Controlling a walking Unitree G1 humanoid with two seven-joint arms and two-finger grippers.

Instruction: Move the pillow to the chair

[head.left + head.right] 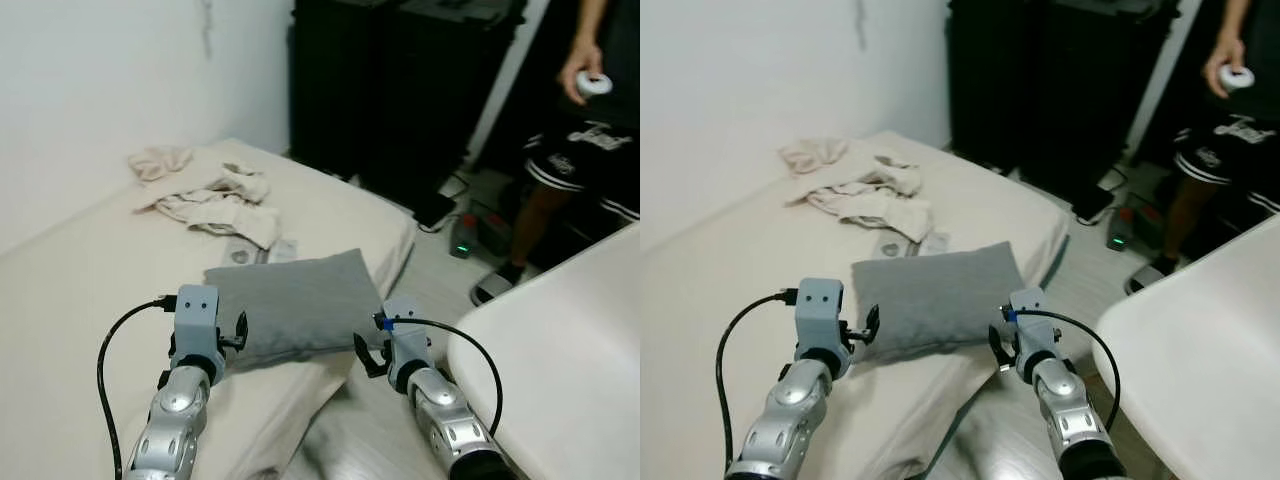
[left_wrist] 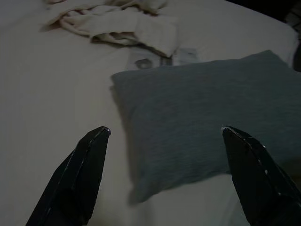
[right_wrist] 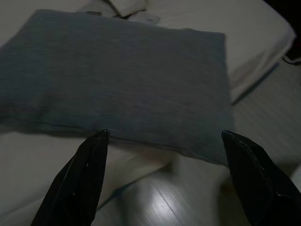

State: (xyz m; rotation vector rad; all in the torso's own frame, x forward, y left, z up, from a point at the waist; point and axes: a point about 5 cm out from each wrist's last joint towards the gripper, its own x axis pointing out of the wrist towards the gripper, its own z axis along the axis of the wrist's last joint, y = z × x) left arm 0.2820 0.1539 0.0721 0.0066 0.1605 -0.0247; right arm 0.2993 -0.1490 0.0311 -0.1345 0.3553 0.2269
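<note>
Approach step: left gripper (image 1: 236, 331) and right gripper (image 1: 366, 354), both spread wide, flanked the grey pillow (image 1: 290, 300) on the bed (image 1: 70, 290); next move likely closing in on its near corners.

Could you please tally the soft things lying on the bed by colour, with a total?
Grey: 1, the pillow near the edge of the bed, between the open left gripper and the open right gripper.
Cream: 1, the heap of crumpled cloth farther back.
Total: 2
</note>
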